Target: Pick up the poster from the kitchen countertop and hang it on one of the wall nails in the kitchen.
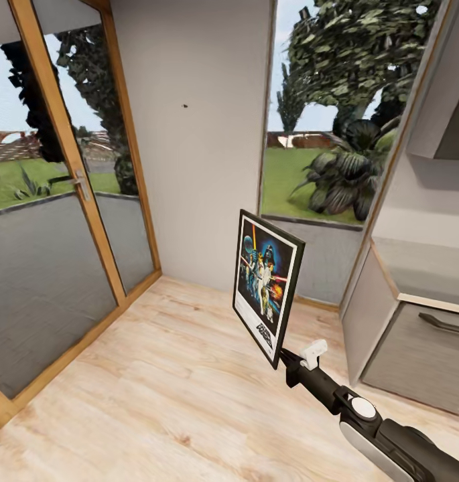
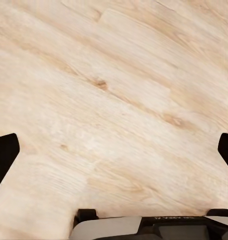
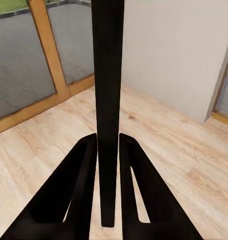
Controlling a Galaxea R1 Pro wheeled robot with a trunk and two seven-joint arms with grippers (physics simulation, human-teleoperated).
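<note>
Poster (image 1: 267, 286) (flat, black-framed) in right gripper (image 1: 283, 358).

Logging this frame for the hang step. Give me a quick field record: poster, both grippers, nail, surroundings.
poster: upright, held off the floor by its lower edge, picture side visible in the head view
right gripper: shut on the poster's black frame, one finger on each side
left gripper: open, nothing between its fingers, facing the wood floor
wall nail: small dark dot on the grey wall between two windows, above the poster's top
poster to wall: apart, not hung
cabinet: right of the poster
</note>
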